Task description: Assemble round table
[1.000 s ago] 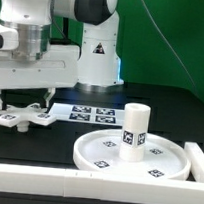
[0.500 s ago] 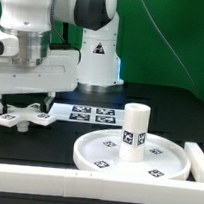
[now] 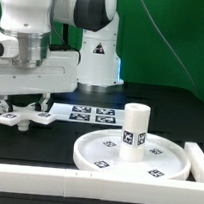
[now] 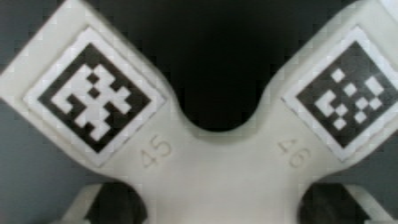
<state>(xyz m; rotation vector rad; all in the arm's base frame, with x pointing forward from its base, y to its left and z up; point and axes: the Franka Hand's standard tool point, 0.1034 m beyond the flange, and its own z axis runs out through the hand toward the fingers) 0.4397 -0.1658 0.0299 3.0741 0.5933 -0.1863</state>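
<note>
1. At the exterior view's left, the gripper hangs low over the cross-shaped piece, which stands raised on its short stem on the black table.
2. Jaws: partly closed, one finger toward each side of the cross-shaped piece and clamped on it.
3. Wrist view: the cross-shaped piece fills the frame, very close and blurred. Two of its arms fork apart, each carrying a black-and-white tag. Dark table shows in the notch between them.
4. Round disc: rim up, toward the exterior view's right and nearer the camera, well apart from the cross-shaped piece. Several tags lie on its floor.
5. Post: upright on the disc, about at its middle, with a tag on its side.
6. Marker board: flat on the table, just beside the cross-shaped piece and behind the disc.
7. Long white bar: lies across the front, close to the disc's near rim.
</note>
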